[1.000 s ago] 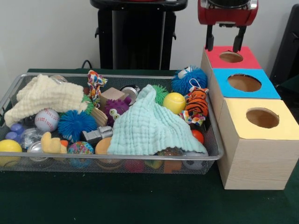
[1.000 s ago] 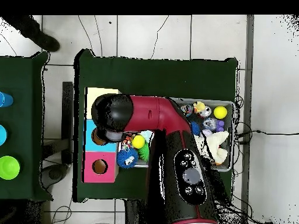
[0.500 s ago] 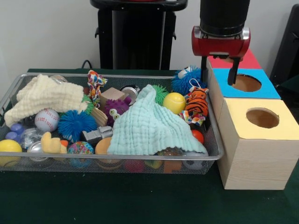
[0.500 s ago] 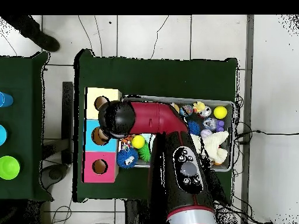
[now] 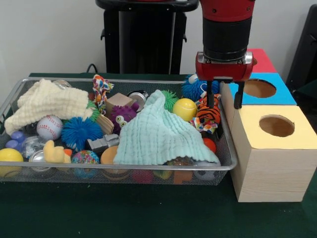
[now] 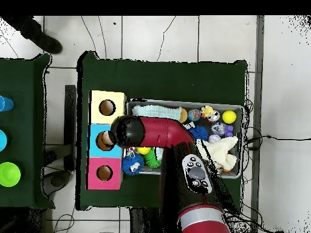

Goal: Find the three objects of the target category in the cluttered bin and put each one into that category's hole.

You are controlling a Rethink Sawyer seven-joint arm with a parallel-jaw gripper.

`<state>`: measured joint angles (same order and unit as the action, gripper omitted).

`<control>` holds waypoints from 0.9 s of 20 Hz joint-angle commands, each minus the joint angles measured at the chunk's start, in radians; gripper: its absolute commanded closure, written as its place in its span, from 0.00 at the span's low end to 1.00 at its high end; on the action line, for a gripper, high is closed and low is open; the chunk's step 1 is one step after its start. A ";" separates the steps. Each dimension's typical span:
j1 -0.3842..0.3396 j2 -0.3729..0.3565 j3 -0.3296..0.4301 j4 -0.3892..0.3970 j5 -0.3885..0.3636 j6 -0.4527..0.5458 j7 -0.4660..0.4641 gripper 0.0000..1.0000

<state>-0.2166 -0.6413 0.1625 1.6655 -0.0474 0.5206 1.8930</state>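
The gripper (image 5: 224,100) hung from the red and black arm (image 6: 159,131) with its two fingers (image 5: 238,96) spread apart and nothing between them — one finger in front of the orange tiger toy (image 5: 208,111), the other at the edge of the blue-topped box (image 5: 277,91). It stood over the wire mesh bin's (image 5: 224,166) end nearest the boxes, just beside the blue box's round hole (image 5: 260,88).

The bin lay across the middle of the green bench, filled with clutter. The tiger toy sat inside it at the box end, beside a yellow-green ball (image 5: 184,109) and a blue spiky puffball (image 5: 193,89). A pale mint cloth (image 5: 158,134) was heaped in the middle, and a cream cloth (image 5: 47,102) lay toward the opposite end. The pale yellow duck (image 5: 54,153) rested near the bin's front rim at that opposite end, next to a yellow ball (image 5: 9,155) and below a baseball (image 5: 49,127). A second blue puffball (image 5: 80,132) and a purple spiky creature (image 5: 123,114) lay between the cloths.

Three wooden boxes stood in a row along the bench's edge beside the bin — the red-topped box (image 5: 260,60) farthest back, the blue-topped one in the middle, the yellow-topped box (image 5: 275,153) nearest the front edge.
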 commanded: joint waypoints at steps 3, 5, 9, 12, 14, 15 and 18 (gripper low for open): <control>-0.015 0.239 0.010 0.073 -0.066 -0.213 0.103 0.00; -0.034 0.270 0.030 0.058 -0.063 -0.215 0.080 0.00; -0.057 0.315 0.053 0.027 -0.071 -0.211 0.039 0.00; -0.071 0.333 0.069 0.017 -0.080 -0.218 0.017 0.00; -0.077 0.344 0.073 0.007 -0.098 -0.227 0.001 0.00; -0.071 0.345 0.066 -0.001 -0.110 -0.230 0.000 0.00; -0.087 0.370 0.080 -0.011 -0.117 -0.240 -0.014 0.00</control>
<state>-0.2544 -0.6361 0.1996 1.6730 -0.0441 0.5241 1.8930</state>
